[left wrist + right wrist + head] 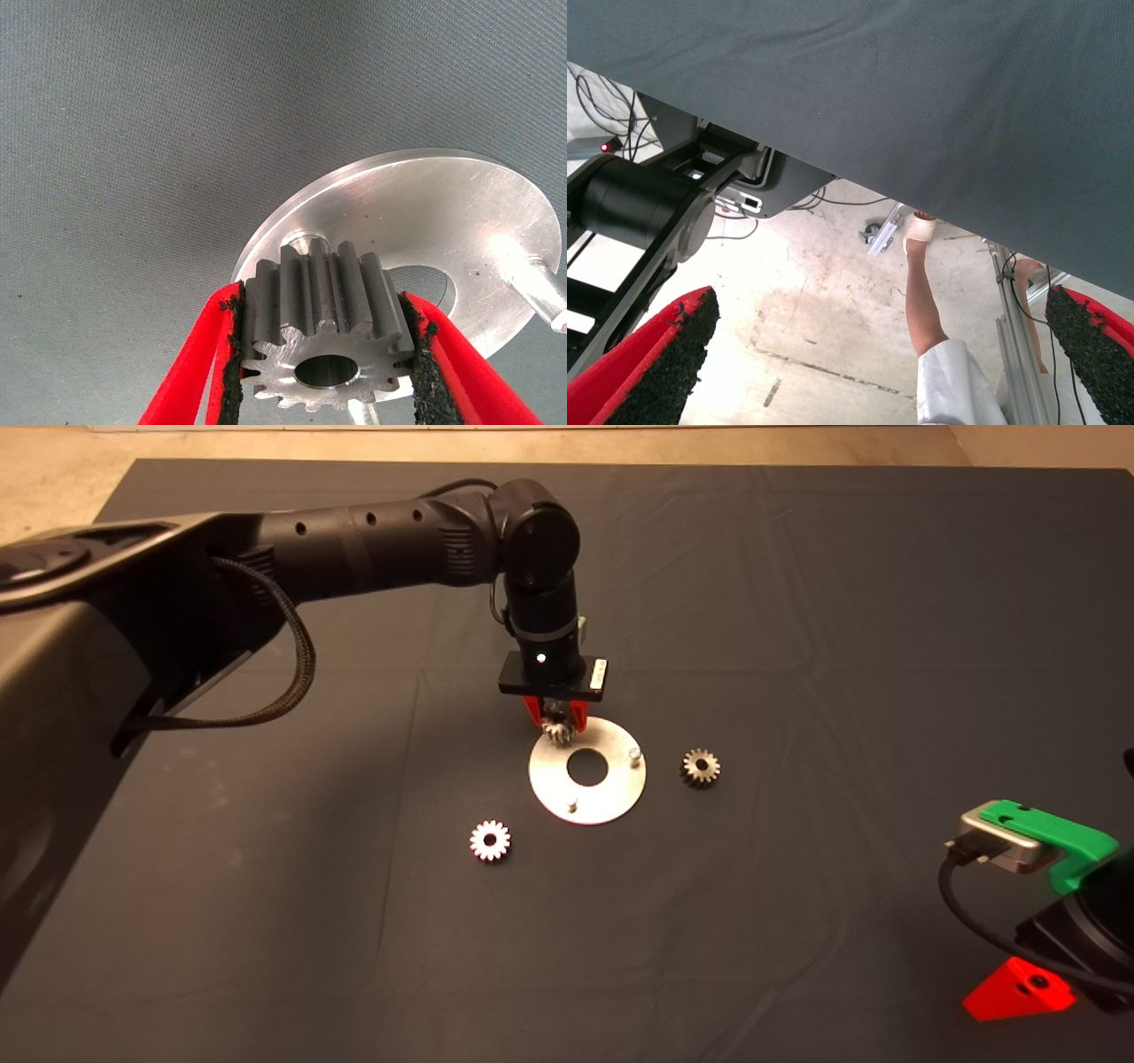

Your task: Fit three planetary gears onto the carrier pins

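Observation:
My left gripper point(558, 722) is shut on a silvery planetary gear point(323, 332), held just above the far left rim of the round silver carrier disc point(611, 802). Two carrier pins point(634, 755) point(572, 806) stand bare on the disc; the third is hidden under the held gear. In the left wrist view the gear's hole faces the camera, with the disc point(416, 212) and a pin point(542, 294) behind. Two more gears lie flat on the mat: one point(490, 840) front left of the disc, one point(700, 768) to its right. My right gripper point(877, 354) is open, parked at the lower right.
The dark mat point(797, 602) covers the table. The left arm point(372, 536) reaches in from the left above the mat. Past the mat's edge, the right wrist view shows the floor, a person's leg point(926, 301) and the robot's base point(638, 208).

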`<action>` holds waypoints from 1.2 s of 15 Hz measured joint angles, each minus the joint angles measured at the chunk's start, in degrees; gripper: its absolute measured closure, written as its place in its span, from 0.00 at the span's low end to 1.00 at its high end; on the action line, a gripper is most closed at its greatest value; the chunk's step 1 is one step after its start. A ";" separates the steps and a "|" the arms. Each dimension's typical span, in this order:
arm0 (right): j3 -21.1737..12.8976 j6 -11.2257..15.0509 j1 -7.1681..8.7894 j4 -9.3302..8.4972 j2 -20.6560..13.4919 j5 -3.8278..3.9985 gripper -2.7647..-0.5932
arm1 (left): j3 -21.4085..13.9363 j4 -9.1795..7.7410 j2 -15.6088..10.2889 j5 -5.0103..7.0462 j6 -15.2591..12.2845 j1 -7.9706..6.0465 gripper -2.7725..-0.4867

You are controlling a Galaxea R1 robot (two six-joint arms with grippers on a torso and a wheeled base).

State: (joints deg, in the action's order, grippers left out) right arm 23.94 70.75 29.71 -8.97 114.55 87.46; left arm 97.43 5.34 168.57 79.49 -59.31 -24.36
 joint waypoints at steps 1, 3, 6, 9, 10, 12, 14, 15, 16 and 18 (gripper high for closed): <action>0.00 -0.01 0.00 0.00 0.02 0.00 0.01 | 0.00 0.00 0.00 0.00 0.00 0.00 0.75; 0.00 0.00 0.00 0.00 0.00 0.00 0.01 | 0.06 -0.20 0.01 0.00 0.02 -0.12 0.70; 0.00 0.00 0.00 0.00 0.00 0.00 0.01 | 0.09 -0.20 0.01 -0.06 0.02 -0.66 0.64; 0.00 0.00 0.00 0.00 0.02 0.00 0.01 | -0.25 -0.20 -0.16 0.16 0.05 -0.80 0.58; 0.00 0.00 0.00 0.00 0.00 0.02 0.01 | -1.29 -0.24 -0.67 0.50 0.02 -1.28 0.58; 0.00 0.00 0.00 0.00 0.02 0.02 0.01 | -4.80 -0.61 -3.19 1.57 -0.12 -3.85 0.51; 0.00 0.00 0.00 0.00 -0.01 0.02 0.01 | -9.07 -0.60 -7.16 2.52 -1.47 -5.40 0.50; 0.00 0.00 0.00 0.00 0.00 0.03 0.01 | -12.04 -0.61 -9.48 2.80 -2.87 -5.20 0.46; 0.00 -0.02 0.00 0.00 0.02 0.05 0.01 | -15.63 -0.61 -11.79 3.15 -4.41 -4.89 0.45; 0.01 -0.20 0.01 0.00 0.23 0.09 0.01 | -24.32 -0.66 -16.11 3.35 -9.36 -4.74 0.39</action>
State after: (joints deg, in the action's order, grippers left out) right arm 23.95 70.56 29.71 -8.97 114.78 87.54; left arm 73.11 4.68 152.46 82.85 -68.67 -29.10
